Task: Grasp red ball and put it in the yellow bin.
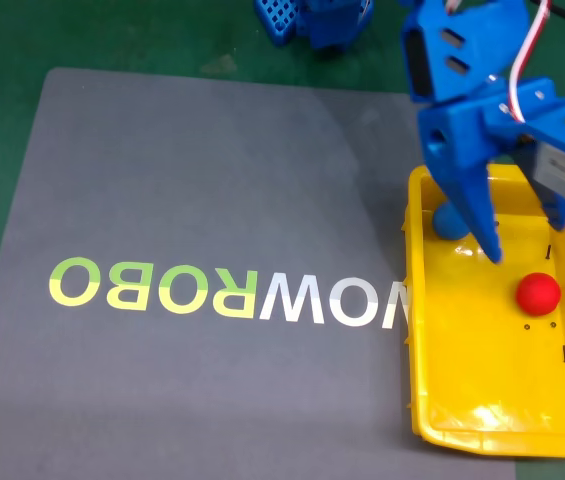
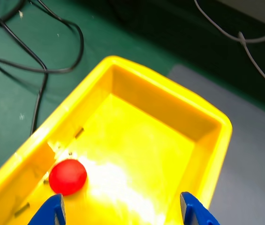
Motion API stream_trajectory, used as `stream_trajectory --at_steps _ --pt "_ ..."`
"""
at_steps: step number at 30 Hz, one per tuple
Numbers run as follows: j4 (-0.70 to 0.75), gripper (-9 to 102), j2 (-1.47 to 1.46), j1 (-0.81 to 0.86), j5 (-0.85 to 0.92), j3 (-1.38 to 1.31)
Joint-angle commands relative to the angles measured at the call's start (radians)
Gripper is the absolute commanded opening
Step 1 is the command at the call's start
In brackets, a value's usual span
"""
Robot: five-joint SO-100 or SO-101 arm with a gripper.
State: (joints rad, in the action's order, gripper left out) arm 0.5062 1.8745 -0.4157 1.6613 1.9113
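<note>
Green desk (image 1: 112, 40) and a grey lettered mat (image 1: 192, 180) carry the yellow bin (image 1: 417, 390); the red ball (image 1: 538, 291) already rests on its floor, just below the released, empty claw (image 1: 524, 242), near the left fingertip in the wrist view

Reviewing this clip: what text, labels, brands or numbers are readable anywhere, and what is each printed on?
"WOWROBO", upside down in the fixed view: large letters, green fading to white, printed on the grey mat; its first letter lies partly behind the yellow bin.
No other print is legible in the fixed or wrist view.
</note>
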Motion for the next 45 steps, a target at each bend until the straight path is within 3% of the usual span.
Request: stream_trajectory --at_steps 1,11,16,30,32,34,45 --pt "-0.011 27 0.206 0.051 0.011 0.137" --pt "0.014 26 0.808 0.285 0.089 0.767" --pt "0.158 25 1.077 0.388 0.124 0.968" --pt "0.509 24 1.450 0.534 0.106 1.187" --pt "0.552 17 1.450 0.535 0.084 1.187" --pt "0.586 1 1.450 0.535 0.052 1.187" --pt "0.871 0 1.450 0.534 0.028 1.187"
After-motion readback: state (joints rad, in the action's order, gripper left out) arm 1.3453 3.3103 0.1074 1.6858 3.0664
